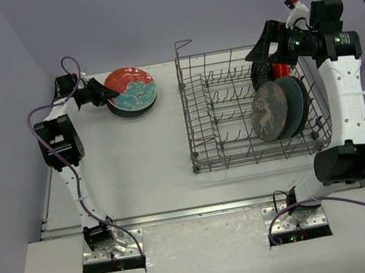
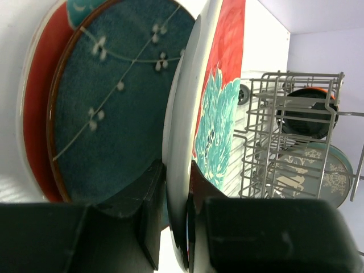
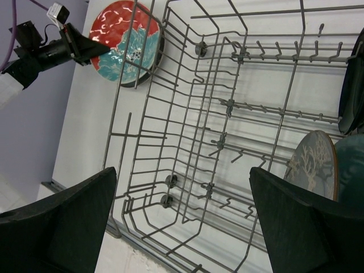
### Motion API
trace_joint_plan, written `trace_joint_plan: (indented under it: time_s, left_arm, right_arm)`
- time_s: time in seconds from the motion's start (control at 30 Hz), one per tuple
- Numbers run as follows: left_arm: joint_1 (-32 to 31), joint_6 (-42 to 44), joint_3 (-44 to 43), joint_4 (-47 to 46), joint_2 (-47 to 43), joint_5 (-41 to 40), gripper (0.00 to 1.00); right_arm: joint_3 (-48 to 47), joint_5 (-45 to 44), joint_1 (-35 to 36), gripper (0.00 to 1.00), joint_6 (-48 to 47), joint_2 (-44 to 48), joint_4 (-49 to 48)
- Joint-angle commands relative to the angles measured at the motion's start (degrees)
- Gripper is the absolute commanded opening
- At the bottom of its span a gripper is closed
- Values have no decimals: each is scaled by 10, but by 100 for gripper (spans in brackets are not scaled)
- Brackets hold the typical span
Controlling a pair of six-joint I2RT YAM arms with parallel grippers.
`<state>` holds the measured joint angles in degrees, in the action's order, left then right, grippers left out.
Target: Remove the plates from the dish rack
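The red-and-teal plate point(image 1: 131, 89) is out of the dish rack point(image 1: 251, 107), over at the far left of the white surface point(image 1: 176, 179). It is glossy red with a teal flower pattern and white flecks. The left end effector point(image 1: 99, 93) is clenched on its near rim, one finger either side of the edge. From the left wrist view this plate sits tilted above a speckled blue plate point(image 2: 114, 102) with white blossom sprigs and a brown rim. Beneath that shows the edge of a red plate point(image 2: 34, 114).

The rack is a grey wire basket with rows of tines, mostly bare on its left side. At its right end a grey plate point(image 1: 269, 111) with a pale deer design stands on edge, and a teal plate point(image 1: 296, 103) leans right behind it. Nearer the far right corner stand a small black plate point(image 2: 307, 116) and an orange-red plate point(image 1: 280, 69).

The right end effector point(image 3: 182, 224) hangs above the rack, its fingers spread wide and gripping nothing.
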<state>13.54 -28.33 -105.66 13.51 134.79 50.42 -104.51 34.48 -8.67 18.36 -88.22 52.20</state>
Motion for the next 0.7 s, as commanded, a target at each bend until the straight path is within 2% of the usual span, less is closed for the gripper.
trace_joint_plan:
  time_s: [0.0,0.13,0.33,0.4,0.57,0.67]
  left_arm:
    - [5,-18,-61,-85,-7,74,2]
    - [12,-19,-60,-86,4,75,9]
    - [21,-6,-57,-74,11,74,11]
    - [22,-1,-52,-67,12,74,15]
    - [22,27,-53,-34,12,65,46]
    - [22,70,-73,12,11,22,69]
  right_arm:
    - [-25,-7,-2,99,-6,-3,6]
    - [-34,-9,-1,99,-8,-8,11]
    - [-36,-11,-2,99,-5,-14,11]
    - [-35,-8,-1,99,-3,-17,11]
    - [-36,-5,-1,99,-1,-24,11]
    - [-35,-19,-1,99,-8,-27,13]
